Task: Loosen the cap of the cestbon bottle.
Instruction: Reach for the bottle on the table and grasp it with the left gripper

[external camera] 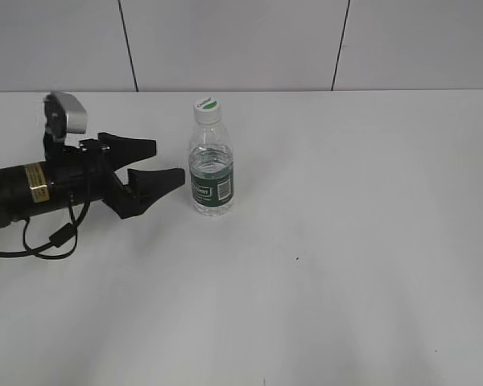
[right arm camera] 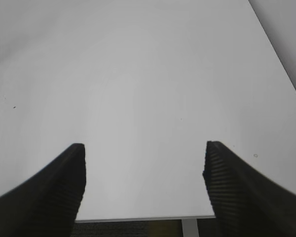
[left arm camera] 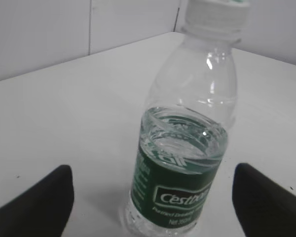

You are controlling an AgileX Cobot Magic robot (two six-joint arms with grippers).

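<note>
The cestbon bottle [external camera: 212, 169] stands upright on the white table, clear and ribbed, with water up to its dark green label band [left arm camera: 175, 190]. Its white cap [external camera: 207, 107] with a green patch sits on the neck; the left wrist view shows the cap [left arm camera: 217, 17] at the top edge. My left gripper [external camera: 171, 163] lies low just left of the bottle, open, fingertips a short way from it and not touching. In the left wrist view the bottle stands ahead of the two wide-apart black fingers [left arm camera: 44, 200]. My right gripper [right arm camera: 144, 170] is open over bare table, holding nothing; the exterior view does not show it.
A black cable [external camera: 40, 241] trails on the table under the left arm. A grey panelled wall [external camera: 241, 44] runs along the table's far edge. The right wrist view shows the table's edge [right arm camera: 143, 217] just below the right fingers [right arm camera: 237, 185].
</note>
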